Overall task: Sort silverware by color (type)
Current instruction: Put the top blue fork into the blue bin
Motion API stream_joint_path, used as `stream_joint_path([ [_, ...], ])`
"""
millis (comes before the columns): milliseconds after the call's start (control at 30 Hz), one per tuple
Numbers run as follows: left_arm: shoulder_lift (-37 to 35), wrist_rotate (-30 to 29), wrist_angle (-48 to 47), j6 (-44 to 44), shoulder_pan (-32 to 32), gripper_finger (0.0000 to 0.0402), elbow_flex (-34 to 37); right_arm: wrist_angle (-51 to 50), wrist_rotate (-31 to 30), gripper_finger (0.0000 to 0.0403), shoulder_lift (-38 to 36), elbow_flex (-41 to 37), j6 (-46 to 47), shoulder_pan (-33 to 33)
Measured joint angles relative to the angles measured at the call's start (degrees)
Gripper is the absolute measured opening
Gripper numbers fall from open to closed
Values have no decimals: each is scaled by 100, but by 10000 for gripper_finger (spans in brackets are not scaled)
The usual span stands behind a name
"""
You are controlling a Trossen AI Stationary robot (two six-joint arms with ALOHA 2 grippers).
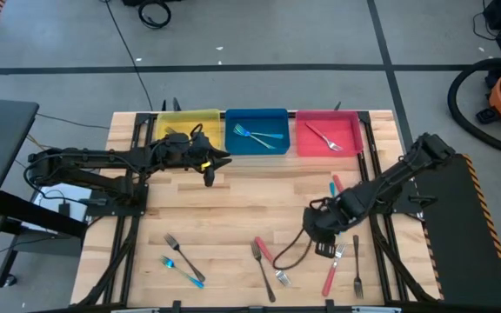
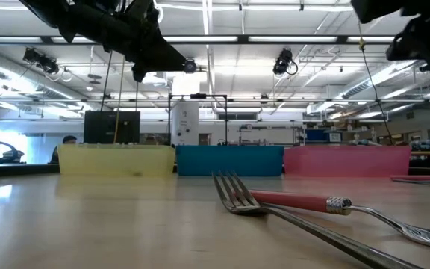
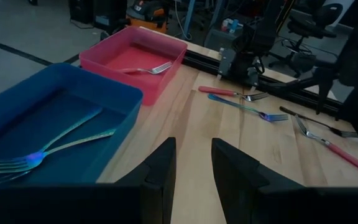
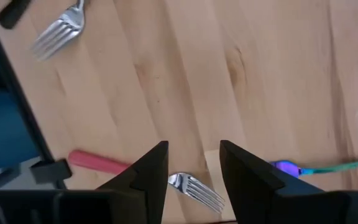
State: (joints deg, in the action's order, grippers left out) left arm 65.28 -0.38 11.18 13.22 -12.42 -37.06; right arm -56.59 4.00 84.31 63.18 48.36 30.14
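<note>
Three bins stand along the far edge: yellow [image 1: 185,130], blue [image 1: 256,130] holding two blue-handled forks [image 3: 48,152], and pink [image 1: 327,135] holding one red-handled fork [image 3: 145,68]. My left gripper [image 1: 209,174] hangs open and empty [image 3: 191,168] over the table just in front of the yellow and blue bins. My right gripper [image 1: 324,246] is open over the right near part of the table. Its fingers [image 4: 193,171] are still well above a red-handled fork's tines [image 4: 197,190]. A blue-handled fork [image 4: 328,167] lies just beside it.
Loose forks lie on the table: a dark one [image 1: 183,255] and a blue one [image 1: 185,273] at the near left, a dark one [image 1: 262,269] beside a red one [image 1: 268,254] at the near middle, and a dark one [image 1: 357,265] at the near right. Bare wood lies between my arms.
</note>
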Motion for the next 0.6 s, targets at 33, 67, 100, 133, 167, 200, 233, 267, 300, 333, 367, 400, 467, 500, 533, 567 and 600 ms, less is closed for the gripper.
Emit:
stream_joint_path([
  [33,0,0,2,6,-1,103,0,-41,-130,152,0,0,122,105],
  [67,0,0,0,6,-1,103,0,-88,-269,151,0,0,257,208],
  [100,0,0,2,6,-1,103,0,-150,-430,151,0,0,387,309],
  [133,0,0,2,7,-1,103,0,-229,-618,151,0,0,545,394],
  [167,0,0,2,8,-1,103,0,-334,-803,151,0,0,729,474],
  [200,0,0,2,6,-1,103,0,-445,-964,151,0,0,931,550],
  [233,0,0,2,6,-1,103,0,-563,-1086,151,0,0,1117,620],
  [267,0,0,2,8,-1,103,0,-660,-1184,151,0,0,1298,689],
  [300,0,0,2,8,-1,103,0,-745,-1252,151,-2,-1,1456,761],
  [333,0,0,2,8,-1,103,0,-789,-1300,151,-6,-24,1599,836],
  [367,0,0,2,8,-1,103,0,-784,-1312,151,-11,-75,1727,906],
  [400,0,0,2,8,-1,103,0,-753,-1312,151,-11,-149,1829,982],
  [467,0,0,2,10,-1,103,0,-640,-1272,151,-11,-376,2037,1119],
  [500,0,0,2,10,-1,103,0,-547,-1212,151,-11,-504,2118,1177],
  [533,0,0,2,10,1,103,0,-434,-1172,151,-10,-624,2195,1230],
  [567,0,0,4,10,-1,103,0,-331,-1160,151,-9,-720,2251,1278],
  [600,0,0,4,10,-1,103,0,-272,-1160,151,-9,-781,2277,1322],
])
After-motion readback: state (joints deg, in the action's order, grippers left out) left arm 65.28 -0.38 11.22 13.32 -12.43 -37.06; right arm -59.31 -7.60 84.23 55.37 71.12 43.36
